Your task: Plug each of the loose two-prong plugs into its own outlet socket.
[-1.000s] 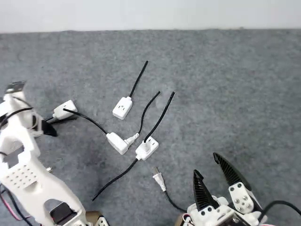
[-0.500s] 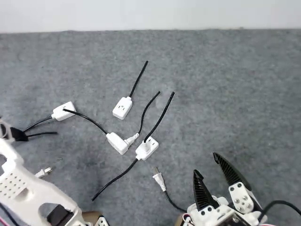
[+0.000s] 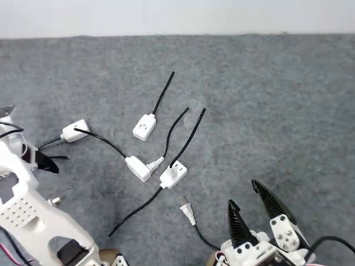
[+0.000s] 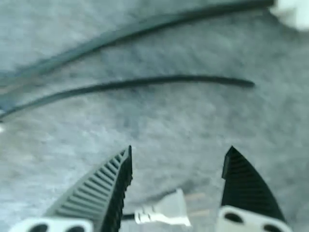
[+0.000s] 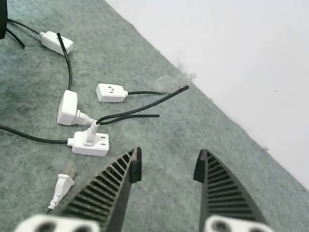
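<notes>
- Grey and fuzzy, the tabletop (image 3: 288,111) leaves little room to get under anything lying flat. At the lower left edge of the high view, the left claw (image 4: 179,151) stands open astride a loose two-prong plug (image 4: 164,212). If it closes off-centre, it could catch the plug askew or flick it away.
- At the bottom of the high view the right claw (image 3: 242,192) is partly open and holds nothing. The second loose plug (image 3: 187,210) lies just to its left, so close to the arm that I judge the reach cramped.
- Just below centre, the nearer filled socket (image 3: 173,174) and the angled filled socket (image 3: 137,168) each already carry a plug. Black cords (image 3: 191,136) cross here, so dragging one could pull a seated plug out.
- Farther up, the free outlet socket (image 3: 144,126) sits at centre and the second free socket (image 3: 75,131) at the left. Both look light and unanchored, so a push would likely slide them unless the other claw braces them.
- No brand, label or writing can be read.
</notes>
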Action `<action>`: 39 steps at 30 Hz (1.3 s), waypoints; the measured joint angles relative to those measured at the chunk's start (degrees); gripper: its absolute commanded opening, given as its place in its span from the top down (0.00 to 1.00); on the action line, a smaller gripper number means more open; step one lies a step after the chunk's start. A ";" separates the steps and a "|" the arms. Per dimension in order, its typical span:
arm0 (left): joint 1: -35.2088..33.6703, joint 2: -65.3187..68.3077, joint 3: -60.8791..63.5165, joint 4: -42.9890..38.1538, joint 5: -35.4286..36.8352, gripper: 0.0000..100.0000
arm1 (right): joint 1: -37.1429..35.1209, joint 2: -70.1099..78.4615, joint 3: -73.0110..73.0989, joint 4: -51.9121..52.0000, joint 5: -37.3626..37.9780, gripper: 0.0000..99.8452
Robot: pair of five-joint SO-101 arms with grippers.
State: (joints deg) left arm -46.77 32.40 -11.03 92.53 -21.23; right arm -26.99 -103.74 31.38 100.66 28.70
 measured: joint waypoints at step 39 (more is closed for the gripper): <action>-9.58 -30.24 34.90 5.63 15.74 0.70 | 0.00 0.00 0.00 0.00 0.00 0.81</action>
State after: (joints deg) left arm -56.35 2.15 23.87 98.15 -5.49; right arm -26.99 -103.74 31.38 100.66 28.70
